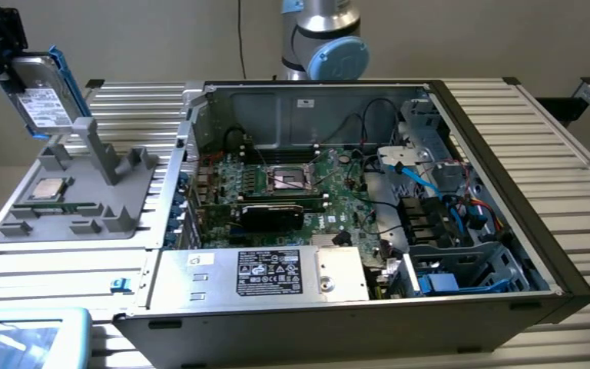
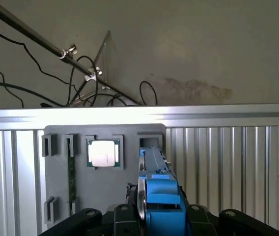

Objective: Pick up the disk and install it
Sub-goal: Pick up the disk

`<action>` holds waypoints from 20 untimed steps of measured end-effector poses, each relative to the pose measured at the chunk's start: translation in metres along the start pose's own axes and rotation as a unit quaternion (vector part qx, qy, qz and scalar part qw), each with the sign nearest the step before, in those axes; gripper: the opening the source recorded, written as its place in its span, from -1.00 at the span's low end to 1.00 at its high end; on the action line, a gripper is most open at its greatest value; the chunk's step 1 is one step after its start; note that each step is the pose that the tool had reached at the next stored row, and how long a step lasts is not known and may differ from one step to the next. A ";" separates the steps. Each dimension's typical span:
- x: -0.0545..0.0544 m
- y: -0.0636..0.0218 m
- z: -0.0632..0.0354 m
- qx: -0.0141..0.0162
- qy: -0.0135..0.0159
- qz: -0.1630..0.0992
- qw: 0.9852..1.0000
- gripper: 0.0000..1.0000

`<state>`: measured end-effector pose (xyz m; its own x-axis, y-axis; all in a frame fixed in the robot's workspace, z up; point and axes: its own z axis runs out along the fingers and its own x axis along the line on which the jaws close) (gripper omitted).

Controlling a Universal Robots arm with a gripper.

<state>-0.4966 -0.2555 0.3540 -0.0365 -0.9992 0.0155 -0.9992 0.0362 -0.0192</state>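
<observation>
Here, at the exterior view's far left, the black jaws are clamped on the upper end of the disk [image 1: 44,96] and hold it upright in the air above the grey holder [image 1: 90,196], apart from it. The disk's white label faces the camera, its print too small to read, and a blue bracket [image 1: 62,77] runs along its edge. From the wrist, the disk [image 2: 155,184] is seen edge-on between the jaws. A silver chip [image 1: 47,189] lies in a square pocket of the holder, which rests on the slatted bench [image 1: 541,138].

Towards the middle, the arm [image 1: 321,42] rises behind the open computer case [image 1: 306,104]. Inside lie a green motherboard [image 1: 356,200] with a square socket [image 1: 293,178] and a silver box [image 1: 341,273] whose black label [image 1: 267,273] carries unreadable white print. Further right are blue cables [image 1: 418,181] and a metal drive cage [image 1: 475,265].
</observation>
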 end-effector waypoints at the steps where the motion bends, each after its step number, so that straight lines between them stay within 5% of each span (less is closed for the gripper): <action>1: 0.000 -0.0001 -0.0030 0.000 0.000 0.000 1.000 -0.25; 7: 0.000 -0.0039 -0.0188 0.004 0.001 0.000 1.000 -0.25; 20: -0.001 -0.0368 -0.0525 0.004 0.001 0.000 1.000 -0.25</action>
<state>-0.4608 -0.2555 0.4072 -0.0367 -0.9992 0.0177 -0.9990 0.0362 -0.0280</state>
